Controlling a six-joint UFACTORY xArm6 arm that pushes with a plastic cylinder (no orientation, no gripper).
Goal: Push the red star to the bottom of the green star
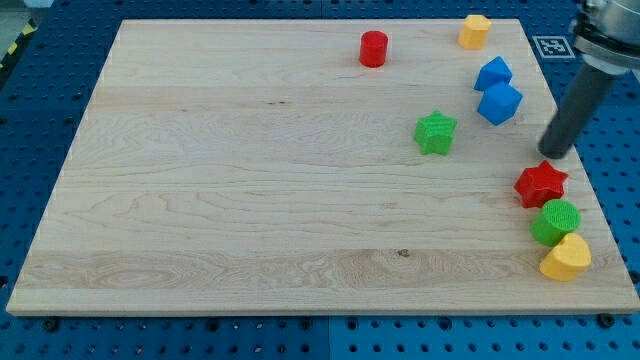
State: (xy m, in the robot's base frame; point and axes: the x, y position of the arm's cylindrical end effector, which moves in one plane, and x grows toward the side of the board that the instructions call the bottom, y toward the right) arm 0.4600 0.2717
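The wooden table (250, 180) holds blocks. My tip (553, 155), a bare end effector holding nothing, sits just above the red star (541, 185); the green star (436, 132) lies to its left.

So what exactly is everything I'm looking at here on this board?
wooden board: one, pale wood, fills most of the view, on a blue perforated table
red cylinder: one, near the view's top, right of centre
yellow block: one, top right corner of the board
blue blocks: two, touching, upper one, lower one, at the view's right
green star: one, right of centre
red star: one, near the board's right edge
green cylinder: one, just below the red star
yellow heart: one, bottom right, against the green cylinder
printed marker tag: one, black and white, off the board at top right
my tip: one dark rod, just above the red star
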